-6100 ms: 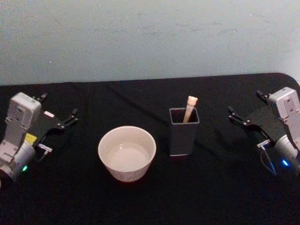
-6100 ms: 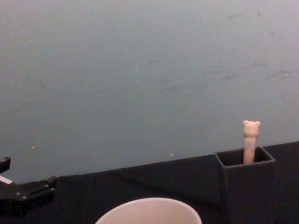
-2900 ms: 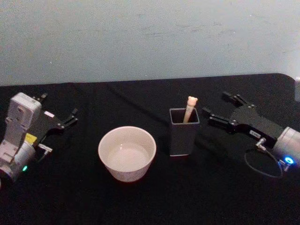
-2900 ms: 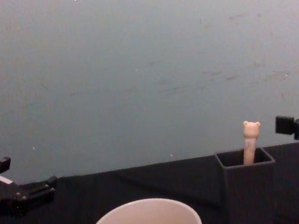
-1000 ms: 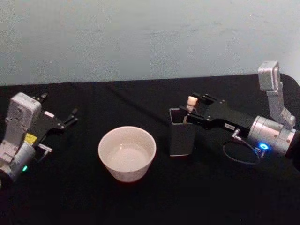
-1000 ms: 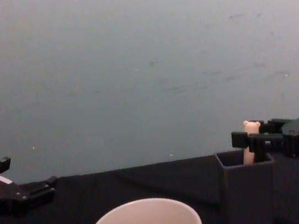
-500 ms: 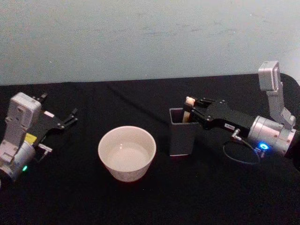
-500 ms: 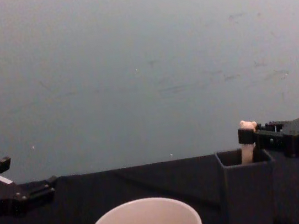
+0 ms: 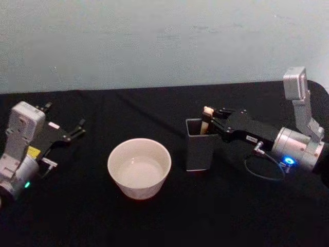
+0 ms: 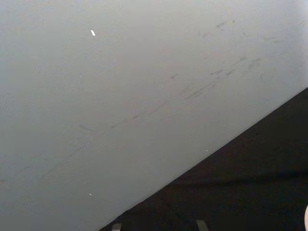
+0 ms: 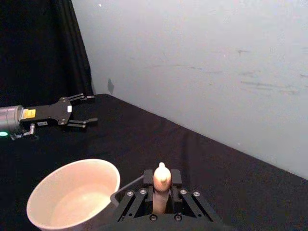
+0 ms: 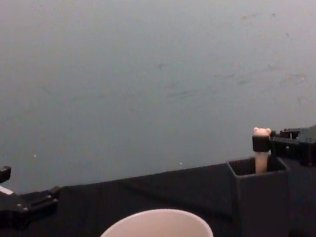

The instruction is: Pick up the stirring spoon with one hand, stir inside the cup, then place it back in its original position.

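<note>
The stirring spoon stands in the dark grey square holder, its pale handle and bear head sticking out of the mouth. My right gripper reaches in from the right and is shut on the handle just below the bear head. The spoon's bowl is hidden inside the holder. The cream-white cup sits left of the holder, also in the chest view and the right wrist view. My left gripper rests open at the far left, well away from the cup.
A black cloth covers the table, with a pale wall behind. The right arm's cable loops just right of the holder. Open cloth lies in front of the cup and between the cup and the left arm.
Over the last seconds the right gripper swung in from the far right to the holder. Its fingers closed on the spoon handle, which still leans slightly right. The left arm has stayed still.
</note>
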Controlling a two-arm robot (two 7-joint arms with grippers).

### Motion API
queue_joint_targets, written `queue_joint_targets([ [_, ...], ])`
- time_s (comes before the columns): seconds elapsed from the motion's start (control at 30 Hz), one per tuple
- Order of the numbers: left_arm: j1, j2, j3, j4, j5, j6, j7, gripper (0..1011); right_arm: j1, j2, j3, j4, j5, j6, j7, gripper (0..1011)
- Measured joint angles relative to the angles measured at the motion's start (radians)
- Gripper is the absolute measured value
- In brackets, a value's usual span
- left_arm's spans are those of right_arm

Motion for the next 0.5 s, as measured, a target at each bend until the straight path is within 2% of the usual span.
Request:
queue_joint_targets([
  [0.2, 0.0, 0.0, 0.0, 0.0, 0.0, 0.0, 0.0, 1001, -0.011, 0.008, 0.01, -0.037, -0.002, -0.009, -0.01, 205],
  [0.5, 0.0, 0.0, 0.0, 0.0, 0.0, 0.0, 0.0, 1001, -0.038, 0.036, 0.041, -0.137, 0.001, -0.038, -0.025, 205],
])
